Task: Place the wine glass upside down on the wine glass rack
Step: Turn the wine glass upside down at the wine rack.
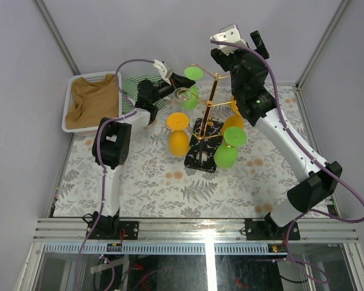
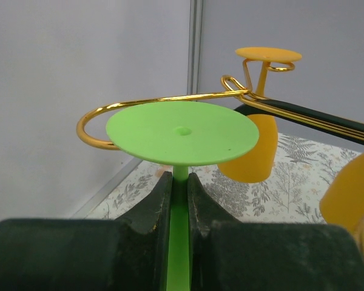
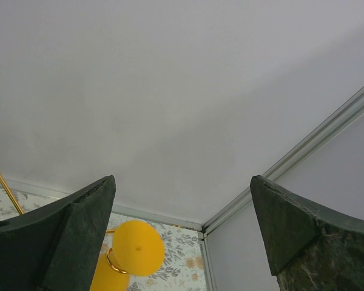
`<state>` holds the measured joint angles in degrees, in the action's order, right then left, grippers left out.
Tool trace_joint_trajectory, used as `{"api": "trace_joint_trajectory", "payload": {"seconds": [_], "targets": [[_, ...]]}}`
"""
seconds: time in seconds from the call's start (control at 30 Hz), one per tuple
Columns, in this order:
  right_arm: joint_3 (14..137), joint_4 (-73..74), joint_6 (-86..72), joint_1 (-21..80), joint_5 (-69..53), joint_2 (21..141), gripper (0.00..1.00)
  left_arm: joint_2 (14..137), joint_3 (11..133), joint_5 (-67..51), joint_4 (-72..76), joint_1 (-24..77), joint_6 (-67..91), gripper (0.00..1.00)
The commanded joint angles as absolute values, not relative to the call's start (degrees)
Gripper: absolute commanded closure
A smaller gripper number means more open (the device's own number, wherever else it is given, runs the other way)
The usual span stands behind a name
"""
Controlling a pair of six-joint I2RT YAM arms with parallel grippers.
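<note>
Left wrist view: green wine glass (image 2: 182, 132) pinched by its stem, foot up, at the rack (image 2: 145, 104).
The left gripper (image 2: 179, 182) clamps the stem so the bowl hangs down and the flat foot sits level with a curled gold arm (image 2: 91, 124), likely so it can slide into that hook; it looks not yet seated. The right gripper (image 3: 182, 230) is spread wide and empty, raised beside the rack's top. Orange glasses (image 1: 178, 134) hang nearby. The leaf-patterned table (image 1: 139, 182) stands between plain grey walls (image 1: 170, 30), with a white basket (image 1: 67, 112) far left.
</note>
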<state>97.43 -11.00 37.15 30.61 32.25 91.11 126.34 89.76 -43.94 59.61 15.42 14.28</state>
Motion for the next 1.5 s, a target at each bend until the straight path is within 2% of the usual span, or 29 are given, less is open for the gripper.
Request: {"api": "trace_joint_trajectory", "payload": {"seconds": [0.0,0.43,0.9,1.13,1.47], "targets": [[98.4,-12.0,40.2,29.7,31.4,90.0,0.01,129.0,93.7,-41.5,65.7,16.2,13.5,1.0],[100.2,-11.2,40.3,28.6,30.1,92.5,0.01,135.5,102.0,-37.8,64.9,16.8,13.5,1.0],[102.1,-9.6,39.3,27.6,29.0,95.0,0.01,136.0,101.5,-30.4,64.4,16.4,9.5,1.0],[102.7,-9.5,39.0,27.0,28.3,95.0,0.01,134.4,99.0,-26.9,65.6,15.6,8.5,1.0],[102.9,-8.8,37.4,26.5,27.5,96.5,0.01,126.8,86.7,-26.1,68.1,15.2,6.3,1.0]]}}
